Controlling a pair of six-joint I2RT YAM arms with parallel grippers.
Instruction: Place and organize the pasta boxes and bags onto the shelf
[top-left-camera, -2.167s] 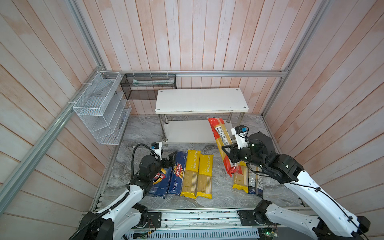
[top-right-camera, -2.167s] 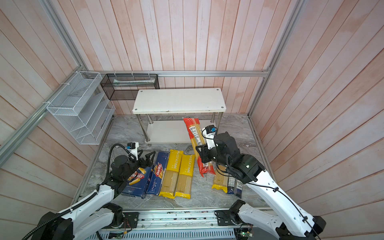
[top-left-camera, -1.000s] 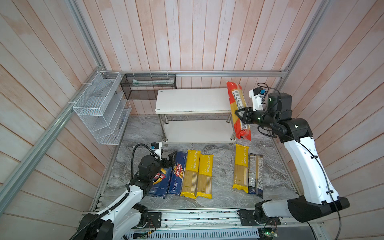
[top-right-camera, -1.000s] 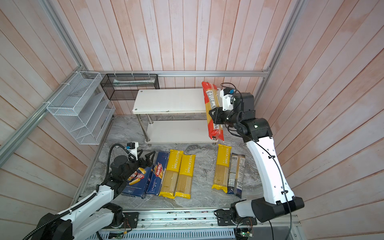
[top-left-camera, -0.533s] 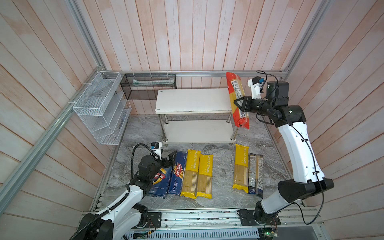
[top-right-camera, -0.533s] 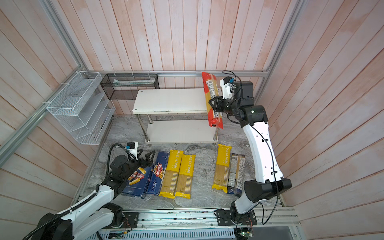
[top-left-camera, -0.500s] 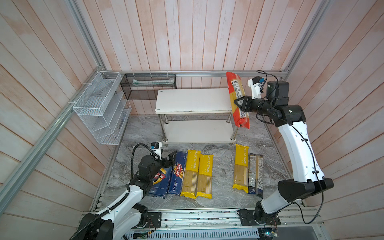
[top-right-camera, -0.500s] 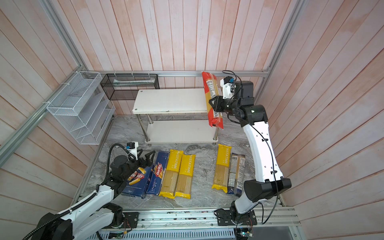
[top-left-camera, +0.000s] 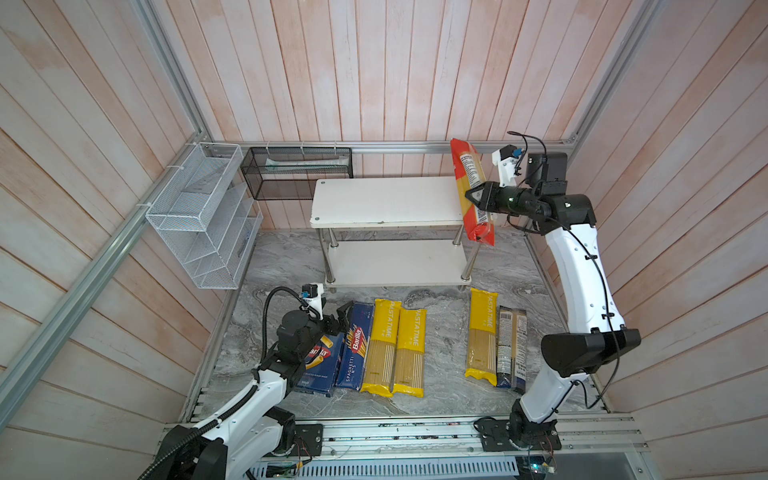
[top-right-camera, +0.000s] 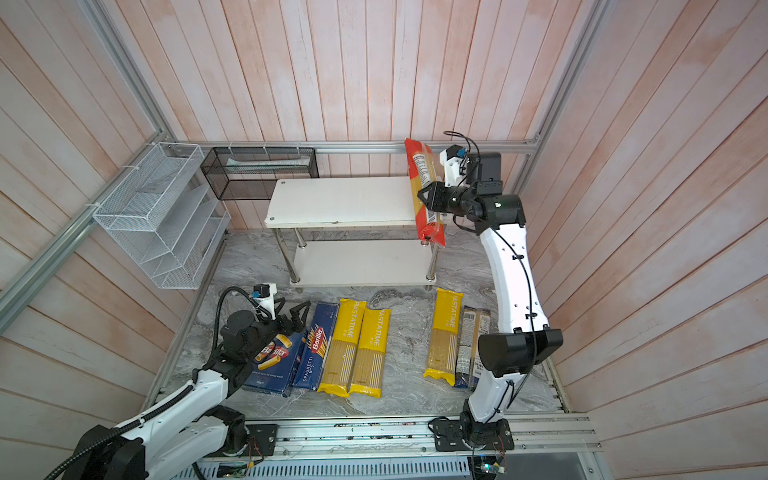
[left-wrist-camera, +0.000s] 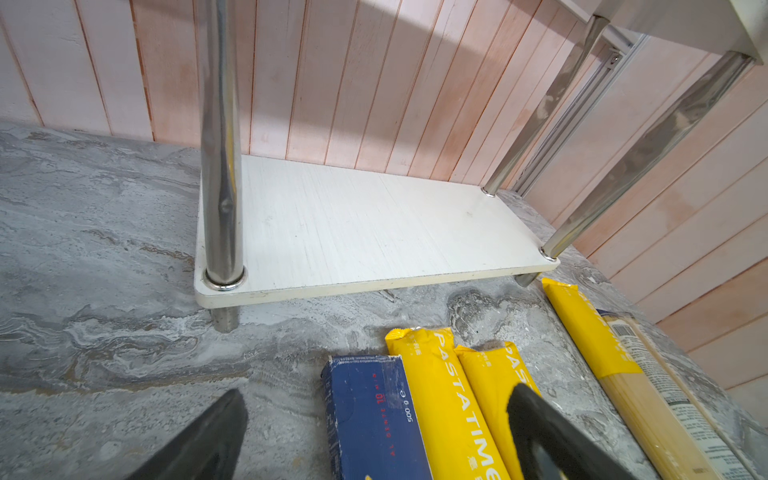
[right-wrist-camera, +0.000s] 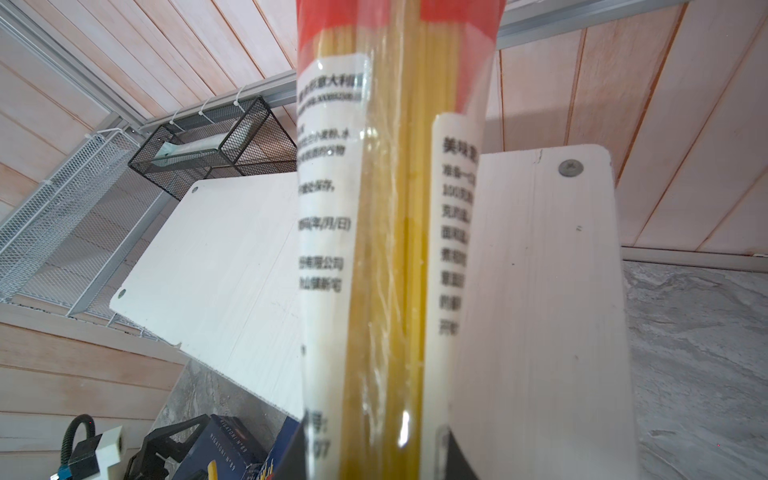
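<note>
Bright, even light is filling both top views, leaving only soft shadows under the shelf (top-left-camera: 386, 199); wall boards (top-left-camera: 83, 124) are splaying at nine and three o'clock. Close to the right wrist lens, the bag (right-wrist-camera: 395, 249) is blurring. Glare is streaking a leg (left-wrist-camera: 220, 145).

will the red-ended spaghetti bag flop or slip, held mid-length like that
Likely stiff: the red-ended bag juts straight from both sides of the right end effector. Its glossy film may slip. Dry strands could snap if squeezed hard.

There are two dark blue cardboard boxes (top-left-camera: 354, 353), three yellow plastic bags (top-left-camera: 409, 353), one red-ended bag (top-left-camera: 467, 166), one dark-ended bag (top-left-camera: 510, 345), one white shelf (top-left-camera: 382, 201).
</note>
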